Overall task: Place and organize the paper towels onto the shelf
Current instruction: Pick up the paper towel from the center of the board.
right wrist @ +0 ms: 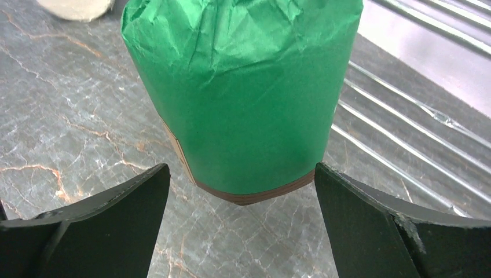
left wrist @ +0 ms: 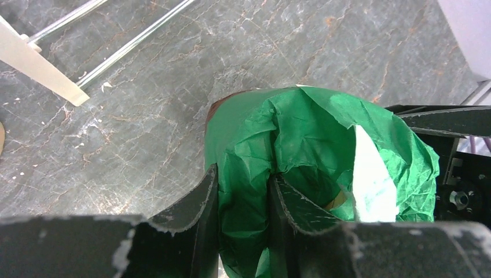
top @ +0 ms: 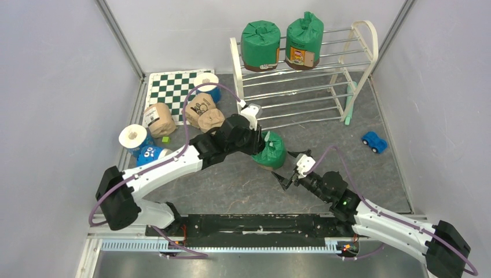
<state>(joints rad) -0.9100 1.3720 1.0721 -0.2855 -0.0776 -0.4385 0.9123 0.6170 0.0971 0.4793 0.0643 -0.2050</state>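
Two green-wrapped paper towels [top: 260, 45] [top: 304, 41] stand on the top tier of the white shelf [top: 365, 36]. A third green roll [top: 272, 153] [left wrist: 312, 133] [right wrist: 243, 87] hangs upright above the grey floor in front of the shelf. My left gripper [top: 262, 142] [left wrist: 243, 174] is shut on the crumpled wrap at its top, a fold pinched between the fingers. The right gripper [top: 290, 165] [right wrist: 241, 168] stays open just short of the roll's base, touching nothing. Tan rolls [top: 159, 119] [top: 201, 108] [top: 212, 119] and white-and-blue rolls [top: 134, 138] [top: 207, 83] [top: 151, 155] lie at the left.
A green-and-white checkered mat [top: 171, 87] lies at the back left. A small blue toy car [top: 374, 141] sits on the floor at the right. The shelf's lower chrome rods [right wrist: 405, 156] run behind the held roll, and a white shelf foot [left wrist: 40, 66] shows nearby. Grey walls enclose the floor.
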